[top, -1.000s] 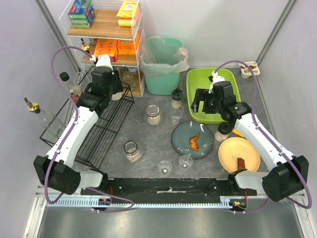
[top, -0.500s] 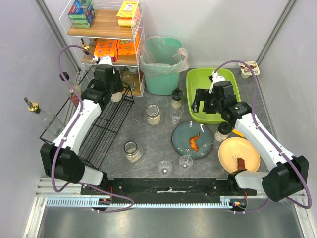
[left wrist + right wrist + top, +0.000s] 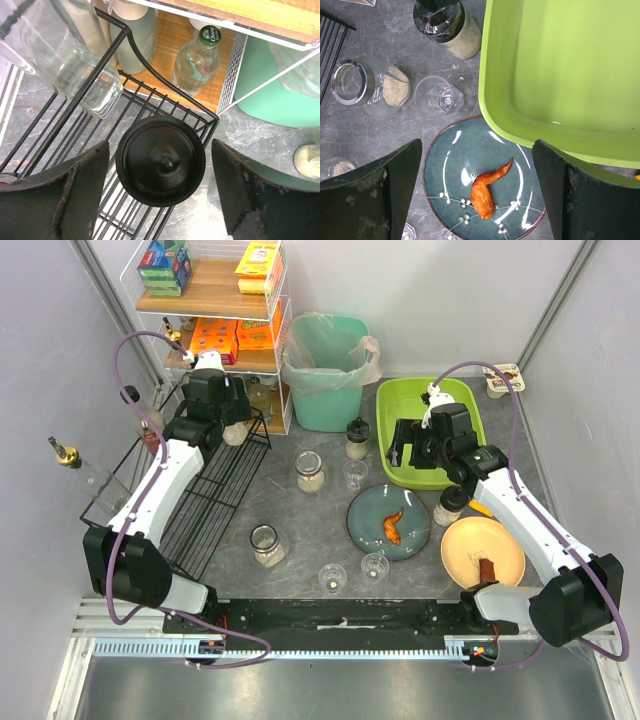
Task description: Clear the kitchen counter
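- At the far right corner of the black wire rack [image 3: 210, 505], the left pincer [image 3: 159, 145] hangs over a black-lidded jar [image 3: 160, 161], spread wide with a gap on either side of the lid, gripping nothing
- Whether the jar stands on the rack wires or just off them I cannot tell; the step looks like stowing jars on the rack
- Over by the lime-green tub [image 3: 560, 65], the right pincer [image 3: 477, 142] is also wide and empty, poised above the tub's near rim and a teal plate [image 3: 450, 170] bearing a chicken wing [image 3: 487, 190]
- Spread below both arms, the tabletop [image 3: 310, 525] carries several jars, small glasses, the teal plate and an orange plate [image 3: 465, 545], so most of the clearing seems left to do
- Next, I judge, the left should close on the jar's lid, while the right stays open and still by the tub
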Available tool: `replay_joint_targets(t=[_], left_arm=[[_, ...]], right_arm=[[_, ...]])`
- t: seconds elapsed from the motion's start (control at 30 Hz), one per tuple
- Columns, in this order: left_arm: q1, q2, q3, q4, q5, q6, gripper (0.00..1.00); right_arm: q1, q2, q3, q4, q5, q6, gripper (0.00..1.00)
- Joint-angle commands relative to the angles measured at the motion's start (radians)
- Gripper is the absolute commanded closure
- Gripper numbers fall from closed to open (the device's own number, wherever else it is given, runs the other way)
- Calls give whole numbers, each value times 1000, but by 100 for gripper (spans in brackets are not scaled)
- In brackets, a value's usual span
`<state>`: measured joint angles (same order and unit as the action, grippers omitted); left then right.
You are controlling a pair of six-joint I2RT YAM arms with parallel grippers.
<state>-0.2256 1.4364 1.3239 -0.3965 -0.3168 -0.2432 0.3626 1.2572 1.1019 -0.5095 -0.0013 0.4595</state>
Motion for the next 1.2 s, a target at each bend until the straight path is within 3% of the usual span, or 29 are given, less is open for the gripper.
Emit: replay_joint_targets(t=[0.0, 0.4, 0.7, 0.93, 1.17], left_arm=[[5, -30, 9, 47, 13, -28, 9], [5, -172, 67, -93, 120, 28, 5], [-14, -260, 35, -145, 496, 7, 9], [-178, -251, -67, -13, 512, -11, 10], [-354, -96, -80, 146, 455, -48, 7]], right_arm=[[-5, -13, 26, 9, 18, -7, 2], [-7, -18, 24, 9, 20, -4, 2], [-7, -31, 12, 2, 18, 7, 2], [-7, -62, -7, -7, 21, 16, 2], [-7, -113, -30, -26, 34, 28, 2]])
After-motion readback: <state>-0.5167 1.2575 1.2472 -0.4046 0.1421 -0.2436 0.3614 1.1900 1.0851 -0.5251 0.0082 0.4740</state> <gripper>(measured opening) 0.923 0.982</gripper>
